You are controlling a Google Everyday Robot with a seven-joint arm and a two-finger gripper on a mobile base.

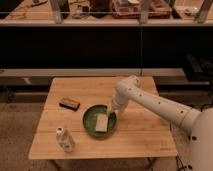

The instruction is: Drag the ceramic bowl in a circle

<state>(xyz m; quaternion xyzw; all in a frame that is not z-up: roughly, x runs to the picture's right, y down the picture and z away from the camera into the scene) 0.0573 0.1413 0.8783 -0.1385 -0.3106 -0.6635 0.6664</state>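
The ceramic bowl [100, 120] is round, shallow and glossy green, sitting near the middle of the wooden table [145, 137]. A pale rectangular piece [102, 122] lies inside it. My white arm reaches in from the right and bends down over the bowl. My gripper [110, 111] points down at the bowl's right rim, over its inner edge. Whether it touches the rim is not clear.
A small dark rectangular block [69, 104] lies left of the bowl. A white bottle [64, 139] stands at the table's front left. Dark shelving with cluttered trays runs along the back.
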